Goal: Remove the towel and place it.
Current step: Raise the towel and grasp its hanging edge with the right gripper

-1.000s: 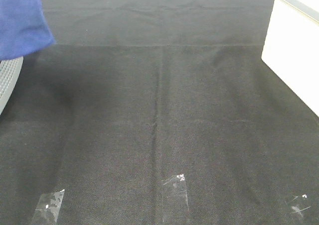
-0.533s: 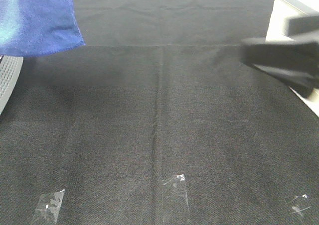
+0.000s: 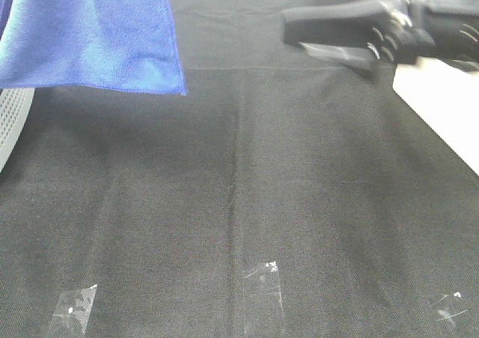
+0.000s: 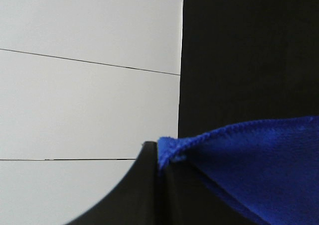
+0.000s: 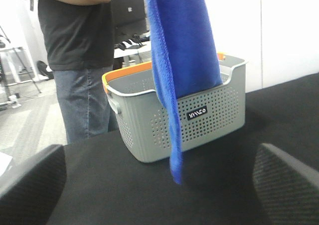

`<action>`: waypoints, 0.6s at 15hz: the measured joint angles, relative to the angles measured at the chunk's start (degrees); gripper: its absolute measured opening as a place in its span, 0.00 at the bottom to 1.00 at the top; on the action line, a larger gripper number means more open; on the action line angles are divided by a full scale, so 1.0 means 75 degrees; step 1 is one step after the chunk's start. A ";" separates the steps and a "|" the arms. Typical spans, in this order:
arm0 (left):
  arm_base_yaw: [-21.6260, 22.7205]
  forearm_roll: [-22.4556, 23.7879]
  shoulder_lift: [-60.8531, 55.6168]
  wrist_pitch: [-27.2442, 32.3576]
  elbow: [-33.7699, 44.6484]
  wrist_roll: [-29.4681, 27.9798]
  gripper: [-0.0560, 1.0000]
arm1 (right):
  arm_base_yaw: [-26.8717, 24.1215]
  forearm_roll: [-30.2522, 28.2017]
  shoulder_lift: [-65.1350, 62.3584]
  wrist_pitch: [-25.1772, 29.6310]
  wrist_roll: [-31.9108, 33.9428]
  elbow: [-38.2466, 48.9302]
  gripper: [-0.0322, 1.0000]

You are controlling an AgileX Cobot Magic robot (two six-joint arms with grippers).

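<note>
Exterior high view is showing the towel (image 3: 90, 31) hanging in the air at far left, by the basket (image 3: 10, 121) and above the black cloth (image 3: 239, 203). Its stitched edge is sitting in the left gripper (image 4: 157, 158), jaws fully closed on the hem. At far right the right gripper (image 5: 159, 190) is hovering, jaws spread wide and holding nothing, facing the dangling sheet. To do this well, I judge the left gripper should be carrying the towel clear of the basket, high enough that the low corner is not dragging. The right gripper should be catching a free corner before lowering, so the towel is landing flat mid-table, not bunching
</note>
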 joint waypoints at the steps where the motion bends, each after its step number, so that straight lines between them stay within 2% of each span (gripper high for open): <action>1: 0.0000 -0.0015 0.0000 0.0000 0.0000 0.0000 0.05 | 0.0237 0.0000 0.0382 0.0023 0.0000 -0.0344 0.96; 3: 0.0000 -0.0061 0.0000 0.0000 0.0000 0.0000 0.05 | 0.0817 -0.0008 0.0947 0.0015 0.0000 -0.0894 0.96; 6: 0.0000 -0.0145 0.0000 0.0000 0.0000 -0.0008 0.05 | 0.1528 -0.0038 0.1650 -0.0588 0.0000 -0.1727 0.96; 9: 0.0000 -0.0153 0.0000 0.0000 0.0000 -0.0008 0.05 | 0.1704 -0.0038 0.2215 -0.0703 0.0008 -0.2330 0.96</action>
